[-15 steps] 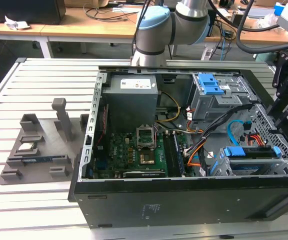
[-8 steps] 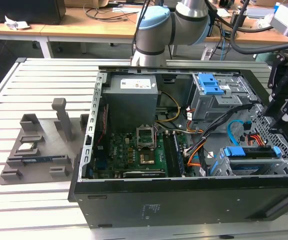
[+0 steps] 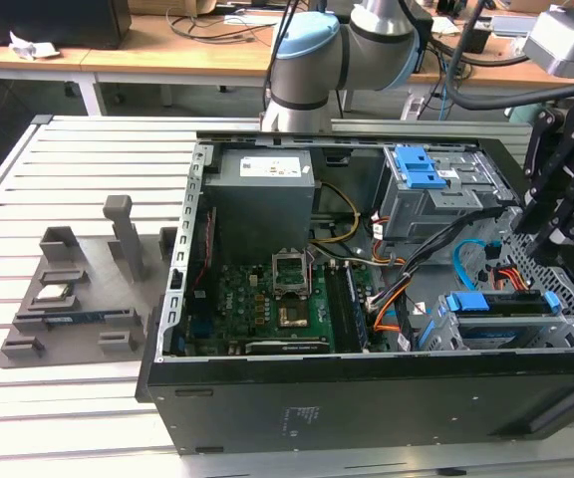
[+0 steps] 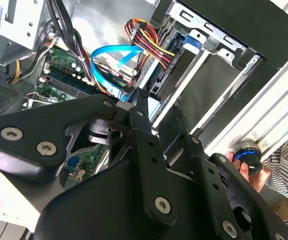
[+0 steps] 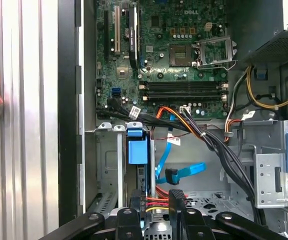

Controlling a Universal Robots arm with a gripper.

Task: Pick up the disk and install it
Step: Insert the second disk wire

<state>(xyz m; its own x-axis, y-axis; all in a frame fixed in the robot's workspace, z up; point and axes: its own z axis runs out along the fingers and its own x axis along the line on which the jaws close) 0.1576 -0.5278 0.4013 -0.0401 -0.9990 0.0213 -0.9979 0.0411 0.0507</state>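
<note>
The disk (image 3: 494, 305) sits on edge inside the lower drive bay at the exterior view's right end of the open computer case. Its blue side rail faces up. In the first wrist view the disk's blue rail (image 5: 137, 151) lies just ahead of my gripper (image 5: 151, 210). The gripper (image 3: 538, 247) hangs a little above and behind that bay, open, with nothing between its black fingers (image 5: 176, 202). Its dark linkage bars (image 4: 149, 150) stand in front of the bay and cables in the second wrist view.
The grey power-supply box (image 3: 264, 199) and motherboard (image 3: 267, 299) lie in the case's left part. A blue-latched drive cage (image 3: 422, 169) sits at the back right. Blue, orange and black cables (image 3: 466, 254) cross near the bay. A grey fixture (image 3: 78, 299) lies on the slatted table. A person's hand (image 4: 251, 167) holds a blue-ringed knob.
</note>
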